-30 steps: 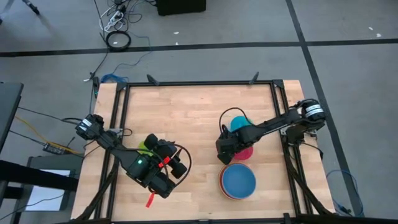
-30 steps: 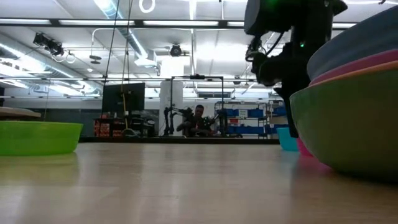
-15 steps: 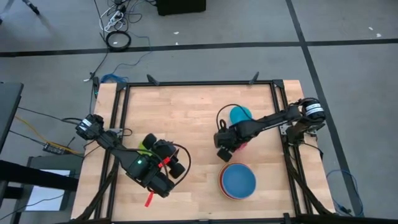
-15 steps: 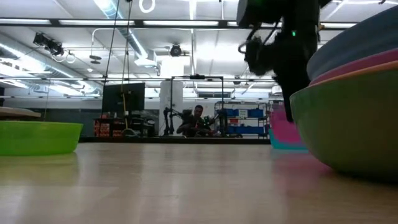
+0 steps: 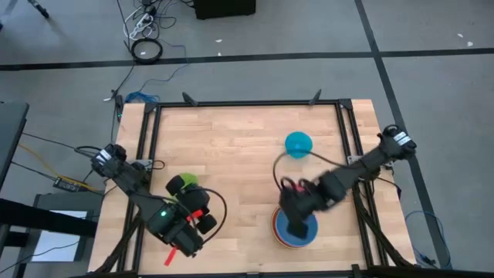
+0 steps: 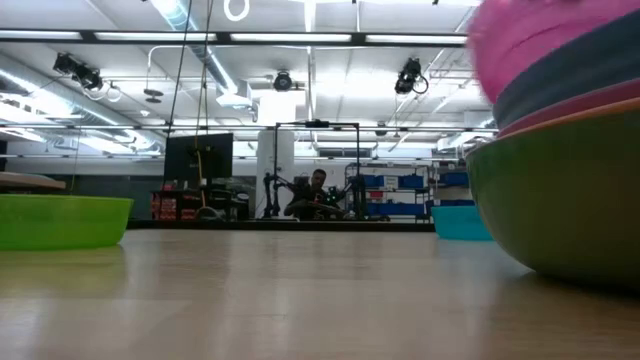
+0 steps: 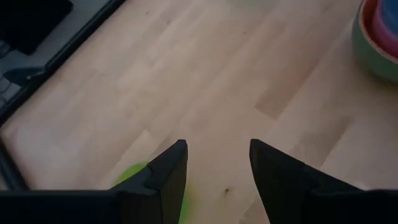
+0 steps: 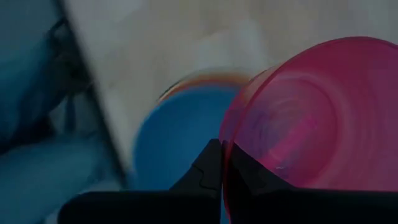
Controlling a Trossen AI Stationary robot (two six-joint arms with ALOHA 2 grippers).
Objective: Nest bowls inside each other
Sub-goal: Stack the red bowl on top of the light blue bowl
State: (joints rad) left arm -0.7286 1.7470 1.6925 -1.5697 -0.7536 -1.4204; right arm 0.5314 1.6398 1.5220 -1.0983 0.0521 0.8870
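The right hand [image 8: 222, 163] has its fingers pinched shut on the rim of the magenta-red bowl [image 8: 314, 118], holding it above the blue bowl [image 8: 171, 140]. That blue bowl tops a stack [image 5: 294, 225] near the worktop's [image 5: 231, 139] front right; from above, the arm hides most of both. The cyan bowl [image 5: 298, 144] stands apart behind them. The left hand [image 7: 214, 163] hangs open above bare wood at front left, with the lime green bowl [image 5: 182, 184] partly covered by its arm.

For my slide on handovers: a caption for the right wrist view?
Right gripper, shut on the magenta-red bowl, carries it above the blue bowl.
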